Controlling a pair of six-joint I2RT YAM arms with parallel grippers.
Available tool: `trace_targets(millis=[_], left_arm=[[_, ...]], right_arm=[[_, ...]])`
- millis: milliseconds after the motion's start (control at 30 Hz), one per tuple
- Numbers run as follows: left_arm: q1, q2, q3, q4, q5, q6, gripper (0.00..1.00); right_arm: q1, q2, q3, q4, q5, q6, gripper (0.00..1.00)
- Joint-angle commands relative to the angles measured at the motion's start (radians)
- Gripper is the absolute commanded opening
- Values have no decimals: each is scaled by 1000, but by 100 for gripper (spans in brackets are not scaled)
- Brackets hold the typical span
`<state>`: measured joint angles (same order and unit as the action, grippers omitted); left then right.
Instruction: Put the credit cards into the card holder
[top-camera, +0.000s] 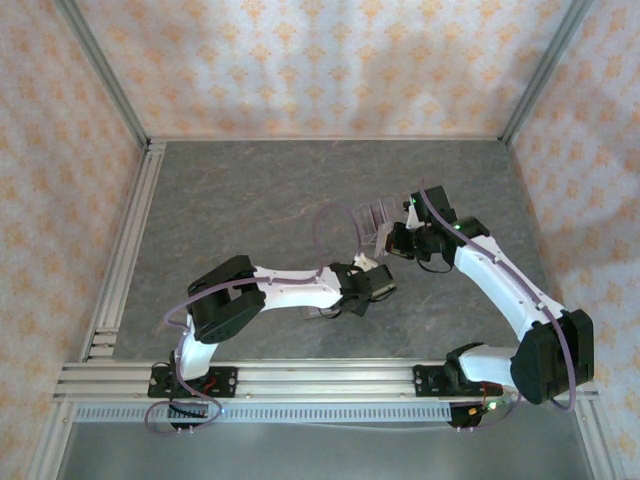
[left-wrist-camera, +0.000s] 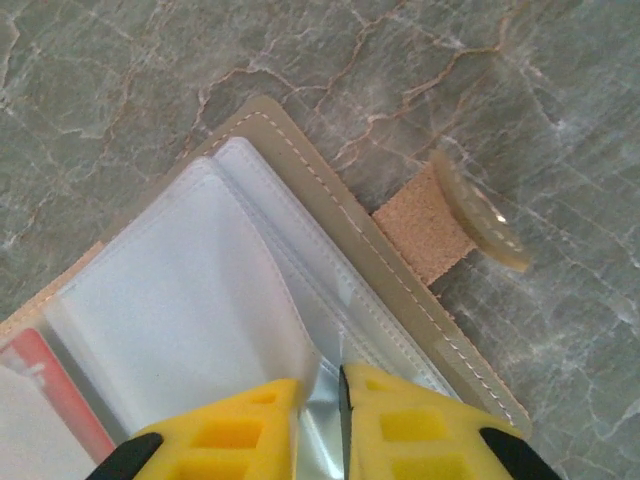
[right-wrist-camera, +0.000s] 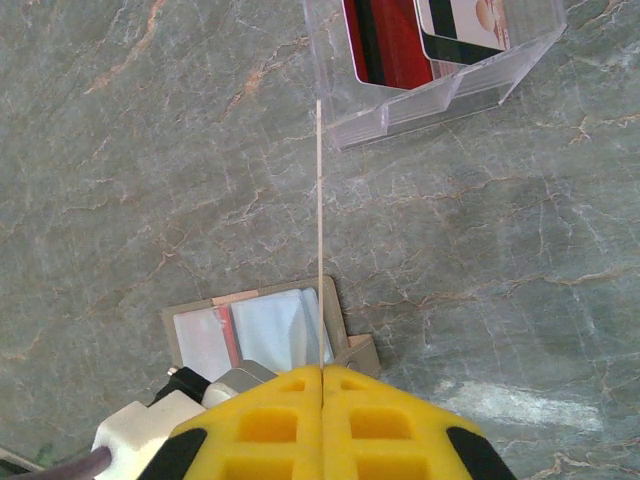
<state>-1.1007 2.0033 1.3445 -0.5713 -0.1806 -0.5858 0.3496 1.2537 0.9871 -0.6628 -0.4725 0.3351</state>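
The olive-tan card holder (left-wrist-camera: 300, 175) lies open on the table, its clear grey sleeves facing up. My left gripper (left-wrist-camera: 320, 385) is closed to a narrow gap on the edge of one clear sleeve. A red credit card (left-wrist-camera: 60, 385) sits in a sleeve at the left. My right gripper (right-wrist-camera: 322, 368) is shut on another credit card (right-wrist-camera: 319, 230), seen edge-on as a thin pale line, held up beside the clear stand. More credit cards (right-wrist-camera: 385, 45) stand in the clear stand. In the top view the left gripper (top-camera: 375, 285) and right gripper (top-camera: 395, 243) are close together.
The clear plastic slotted stand (right-wrist-camera: 440, 90) stands on the table just beyond the card holder, also visible from above (top-camera: 372, 217). The holder's snap tab (left-wrist-camera: 470, 220) sticks out to the right. Aluminium rails (top-camera: 130, 230) border the grey marbled table.
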Motion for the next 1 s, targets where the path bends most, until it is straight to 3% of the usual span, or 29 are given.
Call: trace_targets(millis=[0, 300, 600, 967], left_arm=[[-1, 31, -51, -56, 5, -22, 12], [1, -31, -39, -115, -76, -73, 0], [2, -155, -120, -120, -137, -180, 0], [10, -239, -204, -30, -114, -191, 0]], right_arm=[[-7, -1, -1, -11, -3, -21, 0], [27, 34, 3, -16, 5, -15, 0], [114, 101, 16, 25, 14, 8, 0], [175, 159, 21, 76, -10, 47, 0]])
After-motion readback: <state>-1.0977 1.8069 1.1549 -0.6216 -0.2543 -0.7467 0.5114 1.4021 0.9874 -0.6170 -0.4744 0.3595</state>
